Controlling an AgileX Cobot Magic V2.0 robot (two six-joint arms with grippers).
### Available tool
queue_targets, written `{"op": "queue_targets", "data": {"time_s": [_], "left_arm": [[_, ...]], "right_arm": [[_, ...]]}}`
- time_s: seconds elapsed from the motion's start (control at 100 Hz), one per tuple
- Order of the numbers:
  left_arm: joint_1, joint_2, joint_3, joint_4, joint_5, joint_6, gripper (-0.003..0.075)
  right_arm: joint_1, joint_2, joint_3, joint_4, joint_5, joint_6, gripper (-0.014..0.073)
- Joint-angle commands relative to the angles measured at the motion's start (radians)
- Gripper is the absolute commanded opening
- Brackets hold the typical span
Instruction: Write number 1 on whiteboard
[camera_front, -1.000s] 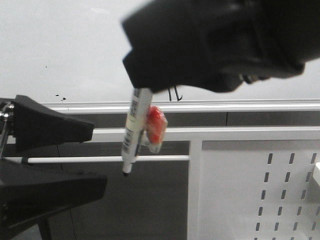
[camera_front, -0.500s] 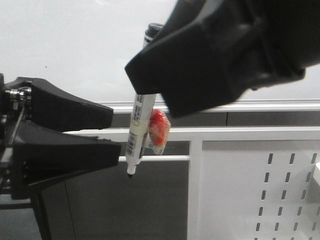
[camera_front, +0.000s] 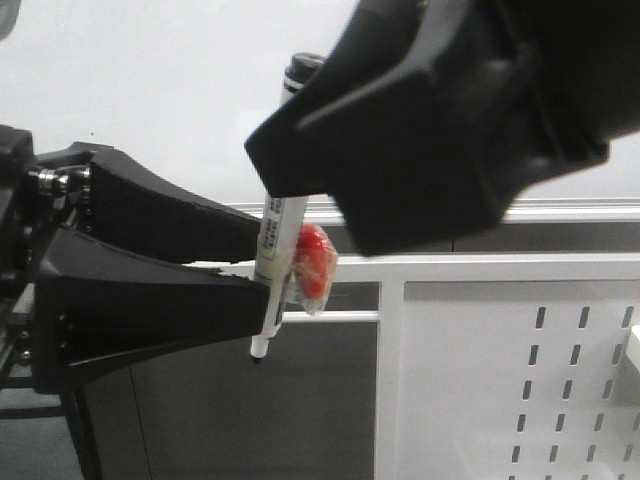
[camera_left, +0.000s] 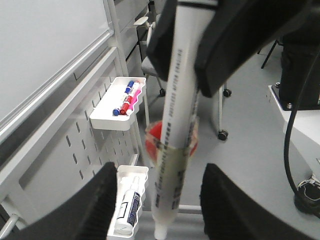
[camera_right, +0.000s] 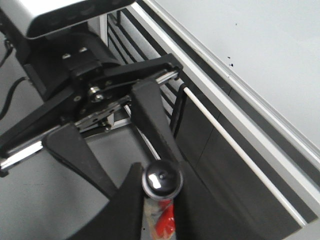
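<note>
My right gripper (camera_front: 300, 170) fills the upper right of the front view, shut on a white marker (camera_front: 270, 270) that hangs tip down. A red lump (camera_front: 315, 262) is taped to the marker's barrel. My left gripper (camera_front: 250, 268) reaches in from the left and stands open. In the left wrist view the marker (camera_left: 170, 165) hangs in the gap between the left fingers (camera_left: 97, 200), with space on both sides. The right wrist view shows the marker's black end cap (camera_right: 161, 180) pinched between the jaws. The whiteboard (camera_front: 150, 90) stands behind. The number 1 is hidden behind my right gripper.
The whiteboard's aluminium rail (camera_front: 570, 212) runs across, with a white slotted panel (camera_front: 520, 380) below it. On that panel hang a tray of coloured markers (camera_left: 122, 102) and a tray with a spray bottle (camera_left: 131, 202). A thin white rod (camera_right: 240, 152) runs below the rail.
My left gripper has risen and moved right until its open fingers straddle the marker's lower barrel. My right gripper still holds the marker and now covers the strokes on the board.
</note>
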Motion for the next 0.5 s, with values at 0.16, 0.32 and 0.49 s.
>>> {"op": "queue_targets", "data": {"time_s": [0.16, 0.32, 0.49], "left_arm": [[-0.008, -0.028, -0.021, -0.024, -0.199, -0.026, 0.0346], [-0.008, -0.028, -0.021, -0.017, -0.199, -0.044, 0.0346], [-0.008, -0.028, -0.021, -0.001, -0.199, -0.056, 0.0346]], "right_arm": [[-0.003, -0.017, -0.025, -0.040, 0.022, -0.009, -0.0061], [-0.003, -0.017, -0.027, -0.042, 0.022, -0.009, -0.0061], [-0.003, -0.017, -0.034, -0.053, 0.020, -0.009, -0.0061]]}}
